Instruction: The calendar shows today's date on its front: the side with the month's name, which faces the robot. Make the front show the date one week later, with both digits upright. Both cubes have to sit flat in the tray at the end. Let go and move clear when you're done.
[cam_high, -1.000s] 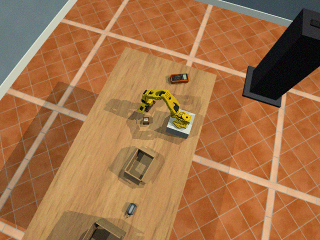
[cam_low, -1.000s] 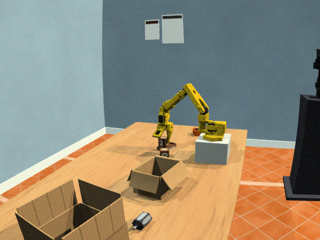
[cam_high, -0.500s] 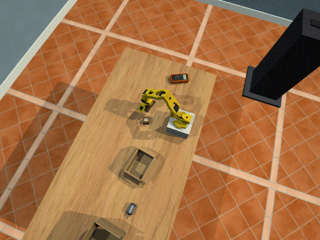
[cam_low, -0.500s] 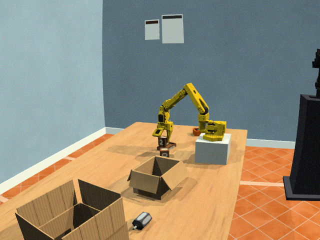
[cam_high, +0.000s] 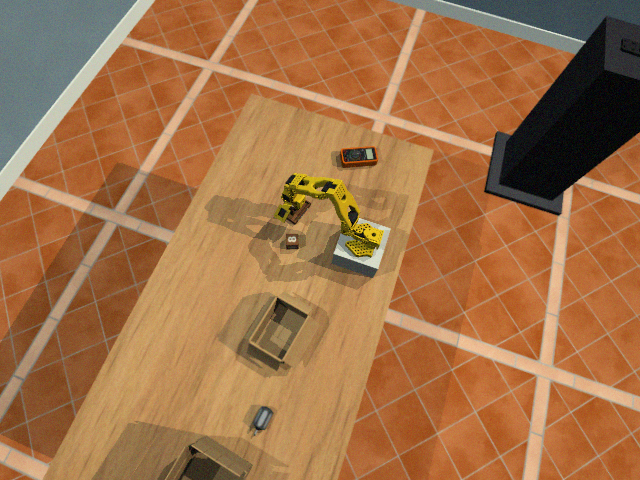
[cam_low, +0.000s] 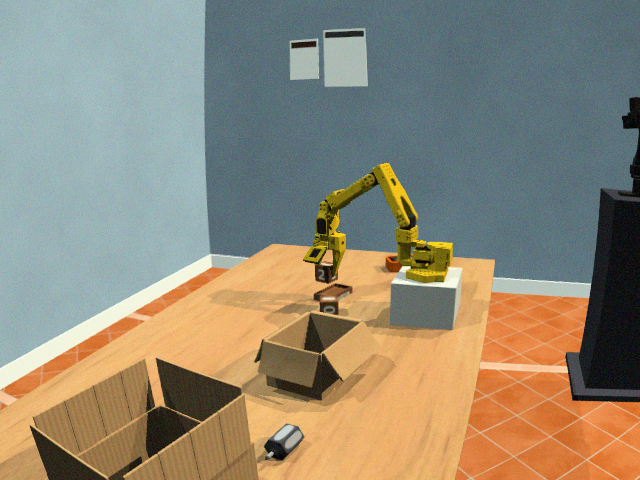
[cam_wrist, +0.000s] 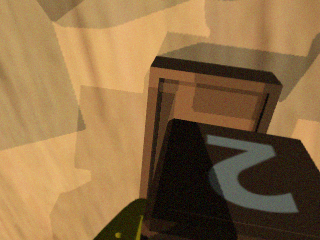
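My gripper (cam_low: 326, 268) is shut on a dark brown cube (cam_low: 325, 272) that shows a pale 2, and holds it in the air above the brown calendar tray (cam_low: 332, 291). In the wrist view the held cube (cam_wrist: 235, 185) fills the lower right, its 2 upside down, with the empty tray (cam_wrist: 212, 107) below and behind it. From above, the gripper (cam_high: 285, 210) hangs over the tray (cam_high: 298, 210). The second cube (cam_high: 292, 241) lies on the table just outside the tray, a pale digit on top; it also shows in the side view (cam_low: 329, 305).
An open cardboard box (cam_low: 316, 351) stands in front of the tray. A larger box (cam_low: 149, 439) is at the near end, with a small grey device (cam_low: 283, 441) beside it. An orange multimeter (cam_high: 358, 155) lies behind the arm. The arm's white base block (cam_low: 425, 298) is to the right.
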